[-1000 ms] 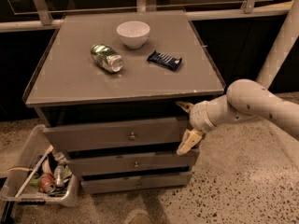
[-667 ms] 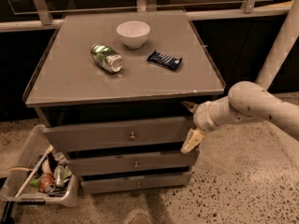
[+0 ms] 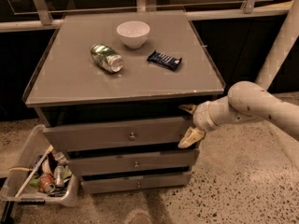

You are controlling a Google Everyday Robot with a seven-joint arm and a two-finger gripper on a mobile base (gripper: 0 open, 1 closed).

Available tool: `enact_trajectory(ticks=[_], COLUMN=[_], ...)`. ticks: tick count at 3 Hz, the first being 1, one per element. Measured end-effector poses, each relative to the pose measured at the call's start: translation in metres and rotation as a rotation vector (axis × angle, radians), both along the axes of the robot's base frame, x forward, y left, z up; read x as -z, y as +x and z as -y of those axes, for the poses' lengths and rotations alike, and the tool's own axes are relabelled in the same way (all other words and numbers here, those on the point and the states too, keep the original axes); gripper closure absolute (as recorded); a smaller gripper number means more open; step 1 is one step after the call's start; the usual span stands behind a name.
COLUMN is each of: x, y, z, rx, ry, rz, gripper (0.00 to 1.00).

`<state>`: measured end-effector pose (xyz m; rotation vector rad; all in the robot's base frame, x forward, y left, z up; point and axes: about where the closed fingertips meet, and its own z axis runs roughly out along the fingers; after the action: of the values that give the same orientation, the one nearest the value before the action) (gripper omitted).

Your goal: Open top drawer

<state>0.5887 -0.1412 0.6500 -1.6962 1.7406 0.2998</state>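
The top drawer (image 3: pixel 117 133) is the wide grey-brown front just under the cabinet top, with a small round metal knob (image 3: pixel 132 136) at its centre. It stands pulled out a little, with a dark gap above it. My gripper (image 3: pixel 189 123) is at the drawer's right end, on a white arm coming in from the right. One finger (image 3: pixel 188 108) sits at the drawer's top right corner and the other finger (image 3: pixel 190 137) points down at its lower right corner. The fingers are spread apart and hold nothing.
On the cabinet top (image 3: pixel 70 78) lie a white bowl (image 3: pixel 133 33), a green can (image 3: pixel 106 58) on its side and a dark snack bar (image 3: pixel 164 60). Two smaller drawers (image 3: pixel 135 164) sit below. A white bin of trash (image 3: pixel 39 178) stands on the floor at the left. A white pole (image 3: pixel 280 41) rises at the right.
The gripper has shifted slightly to the right along the drawer's right end. The drawer and the things on top have not visibly moved.
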Motion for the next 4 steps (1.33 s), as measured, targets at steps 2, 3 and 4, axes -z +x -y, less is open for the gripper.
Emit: enact_trajectory(ticks=[2, 3, 4], x=[0.000, -0.004, -0.006], y=[0.000, -0.010, -0.030], z=[0.000, -0.001, 0.003], rx=[0.000, -0.016, -0.015], ry=[0.000, -0.004, 0.007], rz=[0.000, 0.000, -0.006], gripper=[0.65, 0.88, 1.00])
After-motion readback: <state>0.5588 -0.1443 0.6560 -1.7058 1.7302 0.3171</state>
